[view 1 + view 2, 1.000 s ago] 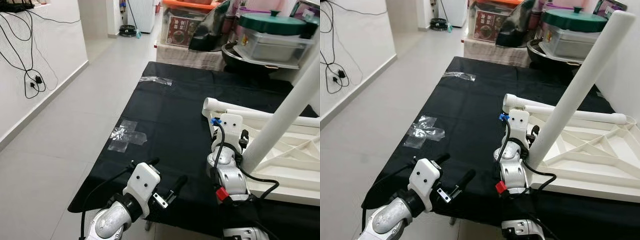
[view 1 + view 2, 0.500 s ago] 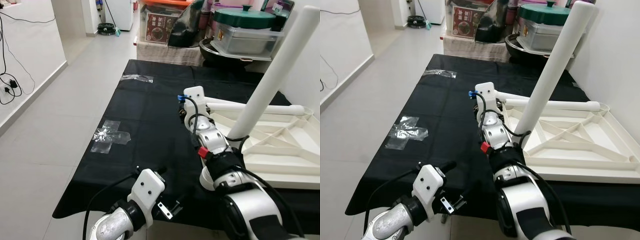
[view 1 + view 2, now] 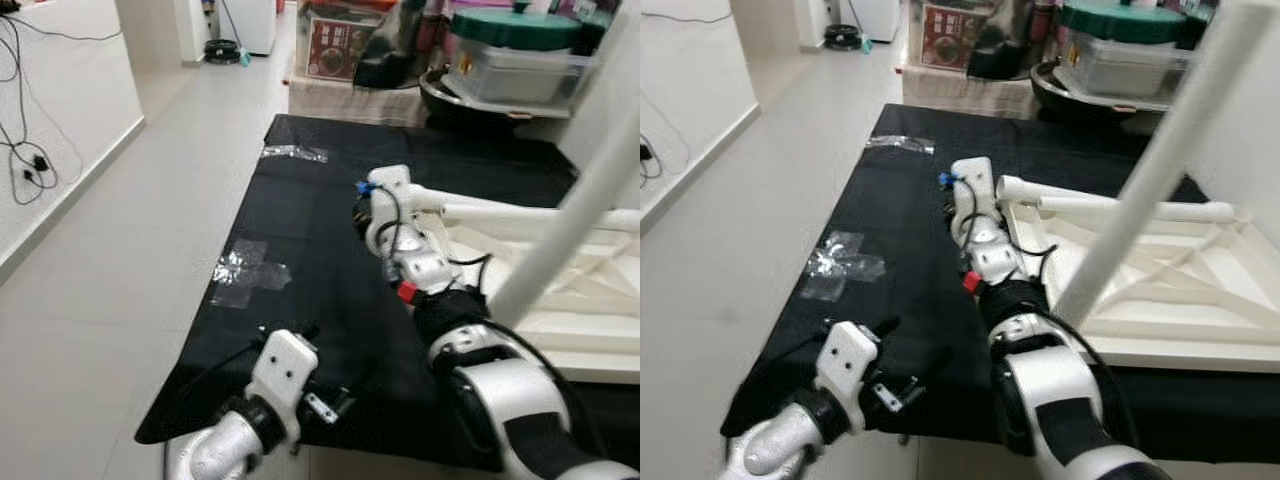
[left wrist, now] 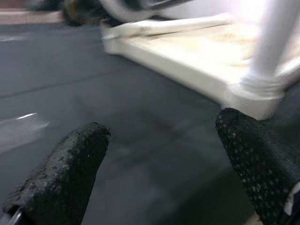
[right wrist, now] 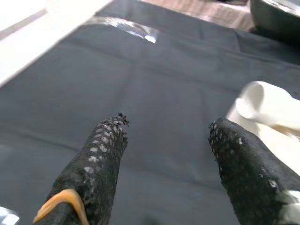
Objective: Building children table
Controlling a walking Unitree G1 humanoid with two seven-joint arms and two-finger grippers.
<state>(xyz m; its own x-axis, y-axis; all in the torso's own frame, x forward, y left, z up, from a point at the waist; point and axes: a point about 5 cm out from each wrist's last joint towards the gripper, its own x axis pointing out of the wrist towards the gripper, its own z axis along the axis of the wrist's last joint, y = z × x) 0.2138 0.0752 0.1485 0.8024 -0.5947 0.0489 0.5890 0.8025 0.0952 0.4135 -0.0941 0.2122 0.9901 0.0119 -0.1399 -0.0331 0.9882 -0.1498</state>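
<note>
An upturned white table top [image 3: 600, 300] lies on a black mat [image 3: 320, 260]. One white leg [image 3: 575, 225] stands upright in its near corner. A second leg [image 3: 520, 213] lies along its far edge. My right arm [image 3: 400, 250] reaches forward over the mat, and my right gripper [image 5: 168, 124] is open well above it. The lying leg's round end [image 5: 262, 105] sits close beside one fingertip, apart from it. My left gripper [image 3: 328, 368] hovers open and holding nothing at the mat's front edge. It faces the upright leg's base [image 4: 255, 89].
Crumpled clear tape [image 3: 250, 272] and another strip [image 3: 295, 153] stick to the mat's left half. Boxes, a bowl and a lidded container [image 3: 520, 50] crowd the far end. Tiled floor [image 3: 130, 250] runs along the left, beside a wall with hanging cables [image 3: 35, 165].
The camera has shifted. My right arm has stretched forward from beside the upright leg's base to the lying leg's end. My left gripper has stayed near the mat's front edge.
</note>
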